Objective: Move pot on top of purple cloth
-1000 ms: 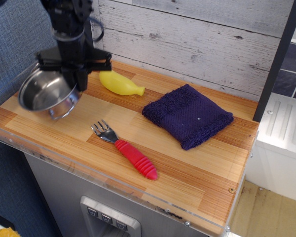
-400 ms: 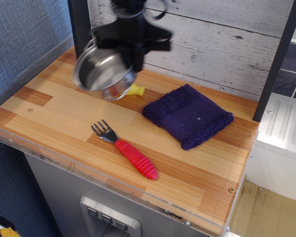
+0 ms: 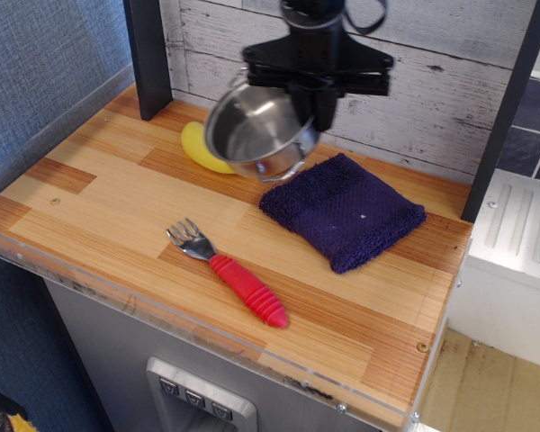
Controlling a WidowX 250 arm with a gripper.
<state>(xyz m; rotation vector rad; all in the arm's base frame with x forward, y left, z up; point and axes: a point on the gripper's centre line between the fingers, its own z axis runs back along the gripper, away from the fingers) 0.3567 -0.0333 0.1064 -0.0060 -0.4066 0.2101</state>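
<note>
The shiny steel pot hangs tilted in the air, its open side facing the camera, above the far edge of the wooden tabletop. My black gripper is shut on the pot's right rim and holds it clear of the surface. The purple cloth lies flat on the table's right half, just right of and below the pot. The pot's lower edge overlaps the cloth's left corner in view, but does not rest on it.
A yellow banana-shaped toy lies behind the pot, partly hidden. A fork with a red handle lies near the front. A dark post stands at the back left and another at the right edge. A plank wall runs behind.
My gripper has carried the pot from the table's left end rightward along the back, raising it on the way. It now hangs beside the cloth. Cloth, fork and yellow toy have not moved.
</note>
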